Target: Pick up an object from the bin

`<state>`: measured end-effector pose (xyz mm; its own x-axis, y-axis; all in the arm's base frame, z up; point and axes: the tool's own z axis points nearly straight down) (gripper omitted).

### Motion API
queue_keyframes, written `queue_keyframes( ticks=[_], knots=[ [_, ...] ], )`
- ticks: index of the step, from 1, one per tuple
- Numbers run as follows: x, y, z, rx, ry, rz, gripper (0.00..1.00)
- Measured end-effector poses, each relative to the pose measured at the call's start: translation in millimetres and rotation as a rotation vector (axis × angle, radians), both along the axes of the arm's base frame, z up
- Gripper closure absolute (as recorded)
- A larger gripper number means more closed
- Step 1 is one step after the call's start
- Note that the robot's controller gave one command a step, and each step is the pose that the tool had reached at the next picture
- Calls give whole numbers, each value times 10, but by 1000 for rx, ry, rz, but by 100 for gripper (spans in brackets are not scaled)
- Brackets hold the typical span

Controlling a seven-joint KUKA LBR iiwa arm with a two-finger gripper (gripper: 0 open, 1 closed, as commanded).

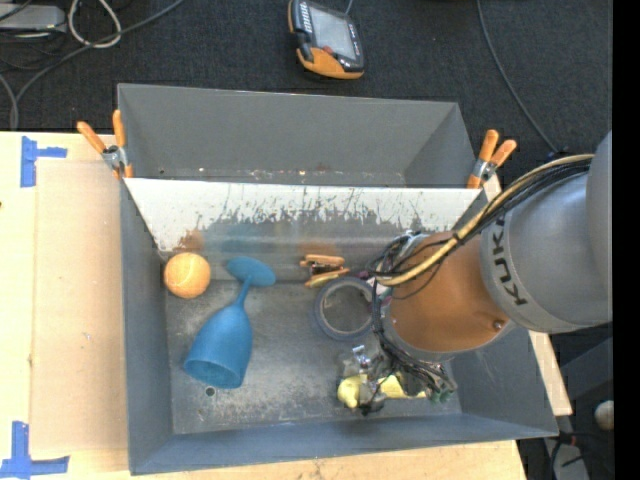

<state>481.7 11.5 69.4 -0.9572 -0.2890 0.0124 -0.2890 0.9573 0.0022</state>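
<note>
Grey metal bin [290, 148] seen from above; the arm [550, 258] enters from the right, and we find its gripper [373, 386] low at the front right corner, just beside a small yellow thing [349, 393]; whether the gripper is released or clenched we cannot tell; just behind it lies a grey ring [343, 310]; an orange clip [322, 264] rests by the back wall; well to the left a blue goblet [222, 343] lies on its side, an orange ball [187, 275] near its foot.
</note>
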Motion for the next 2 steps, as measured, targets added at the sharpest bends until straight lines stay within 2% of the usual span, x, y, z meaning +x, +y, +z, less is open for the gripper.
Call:
queue_keyframes(
  ticks=[1,2],
  knots=[
    [0,0,0,0,0,1,100],
    [-13,-1,156,0,13,1,100]
  ],
)
